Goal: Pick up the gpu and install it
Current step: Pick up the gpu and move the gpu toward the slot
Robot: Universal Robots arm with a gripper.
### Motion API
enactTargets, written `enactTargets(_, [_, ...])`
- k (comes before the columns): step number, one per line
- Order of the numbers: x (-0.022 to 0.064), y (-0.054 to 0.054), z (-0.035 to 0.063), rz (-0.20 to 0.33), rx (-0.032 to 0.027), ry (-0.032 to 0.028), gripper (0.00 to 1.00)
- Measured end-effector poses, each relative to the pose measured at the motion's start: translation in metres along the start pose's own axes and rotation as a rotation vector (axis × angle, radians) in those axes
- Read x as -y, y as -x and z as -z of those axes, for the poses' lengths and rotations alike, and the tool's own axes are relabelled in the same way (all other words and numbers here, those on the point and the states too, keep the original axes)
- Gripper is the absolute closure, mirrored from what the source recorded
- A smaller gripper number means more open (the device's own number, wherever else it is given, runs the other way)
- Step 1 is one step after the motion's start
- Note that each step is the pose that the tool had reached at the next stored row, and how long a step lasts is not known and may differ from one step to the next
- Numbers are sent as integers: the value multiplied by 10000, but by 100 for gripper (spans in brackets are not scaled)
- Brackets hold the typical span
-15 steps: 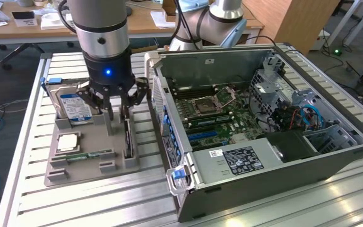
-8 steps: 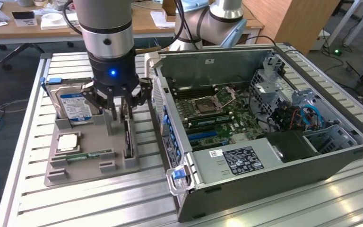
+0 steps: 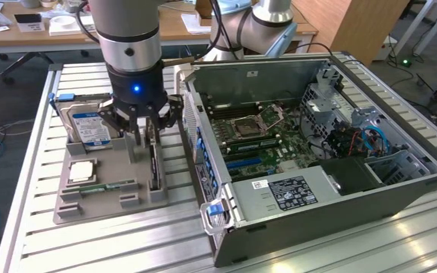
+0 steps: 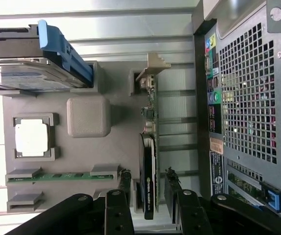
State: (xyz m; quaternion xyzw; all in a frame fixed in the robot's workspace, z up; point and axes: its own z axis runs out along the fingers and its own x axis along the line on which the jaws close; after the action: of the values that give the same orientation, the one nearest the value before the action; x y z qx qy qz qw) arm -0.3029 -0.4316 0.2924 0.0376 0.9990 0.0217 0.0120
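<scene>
One gripper [image 3: 145,139] of yours is hanging over the grey tray [image 3: 100,206], straddling one gpu [image 3: 155,165] that is standing on edge beside one open computer case [image 3: 317,224]. From the wrist, you are seeing two fingers [image 4: 125,188] spread either side of that card, with gaps showing. One memory stick [image 4: 62,176] is lying nearby.
</scene>
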Motion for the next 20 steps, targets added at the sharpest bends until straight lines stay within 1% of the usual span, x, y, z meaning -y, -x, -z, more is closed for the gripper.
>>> enactTargets(9, [7, -3, -147, -1, 0, 0, 58])
enactTargets(20, [12, -1, -285, 0, -2, 0, 58])
